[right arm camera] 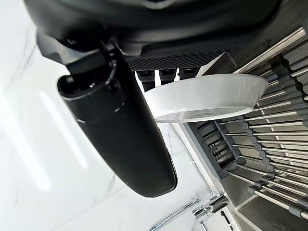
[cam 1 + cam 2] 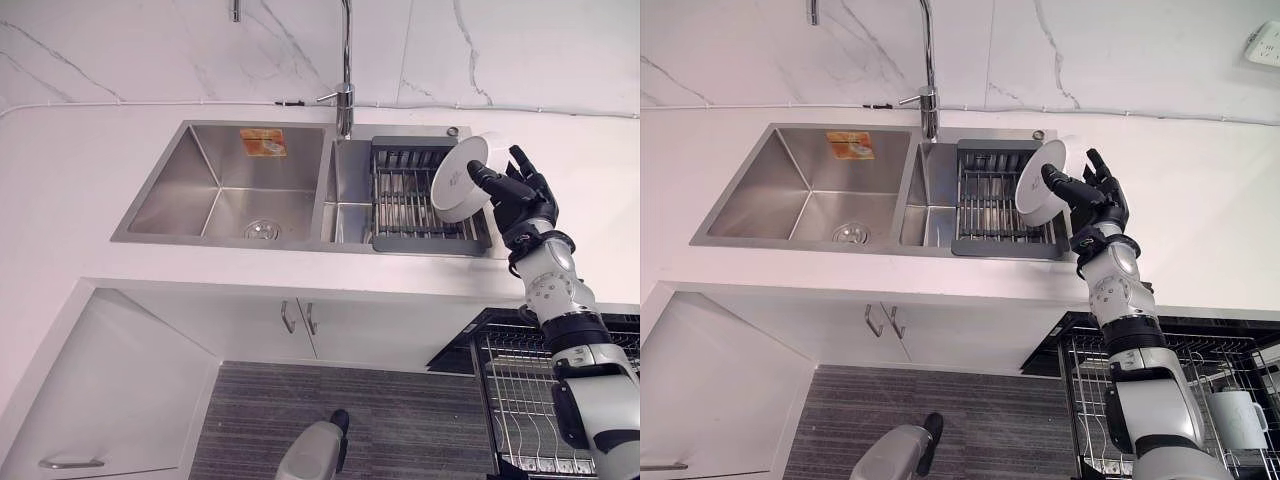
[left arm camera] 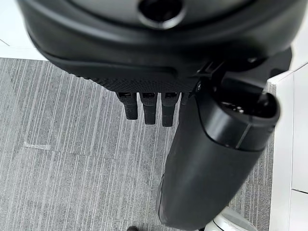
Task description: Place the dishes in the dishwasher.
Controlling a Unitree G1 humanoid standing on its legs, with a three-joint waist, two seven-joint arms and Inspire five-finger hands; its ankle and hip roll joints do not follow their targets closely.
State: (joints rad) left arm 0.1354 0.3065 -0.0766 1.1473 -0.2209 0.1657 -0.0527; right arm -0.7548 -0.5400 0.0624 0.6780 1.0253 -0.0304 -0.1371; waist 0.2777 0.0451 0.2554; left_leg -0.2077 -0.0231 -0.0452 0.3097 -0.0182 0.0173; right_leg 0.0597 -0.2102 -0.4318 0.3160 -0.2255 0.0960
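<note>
Right hand (image 2: 520,195) is open around a white dish (image 2: 462,177), tilted on edge above the sink rack (image 2: 420,200).
The faucet (image 2: 345,70) stands just beside the rack; the dishwasher basket (image 2: 1160,400) lies below the counter. The left hand (image 3: 149,103), fingers relaxed, hangs over the floor.

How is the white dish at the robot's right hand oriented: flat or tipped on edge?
Tipped on edge: white dish, between right hand's open fingers, faces sideways above the rack.
</note>
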